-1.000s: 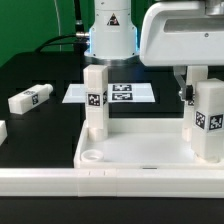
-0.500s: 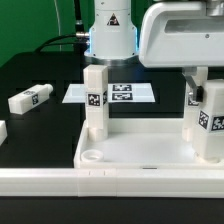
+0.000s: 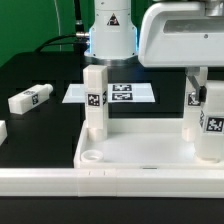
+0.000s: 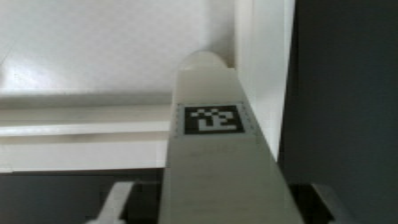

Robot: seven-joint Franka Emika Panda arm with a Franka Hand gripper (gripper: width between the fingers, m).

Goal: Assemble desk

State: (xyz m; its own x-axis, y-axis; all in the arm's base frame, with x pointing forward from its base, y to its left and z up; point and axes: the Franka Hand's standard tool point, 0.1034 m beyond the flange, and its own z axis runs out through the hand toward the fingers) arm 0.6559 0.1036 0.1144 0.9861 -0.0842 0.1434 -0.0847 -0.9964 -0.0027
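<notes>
We are seeing the table (image 3: 40, 65) carrying the desk top (image 3: 140, 150) across the lower centre of the exterior frame. The gripper (image 3: 205, 97) is hanging at the right edge, jaws pinching the held leg (image 3: 212, 125) upright at the top's right side. We cannot tell whether its foot is sitting in the socket. The standing leg (image 3: 96, 100) is sitting left of centre, and the loose leg (image 3: 30, 99) is lying mid-left on the table. We are judging the step as screwing in: keeping the leg vertical, turning it, letting go to regrasp and turn again, and not shoving the top.
</notes>
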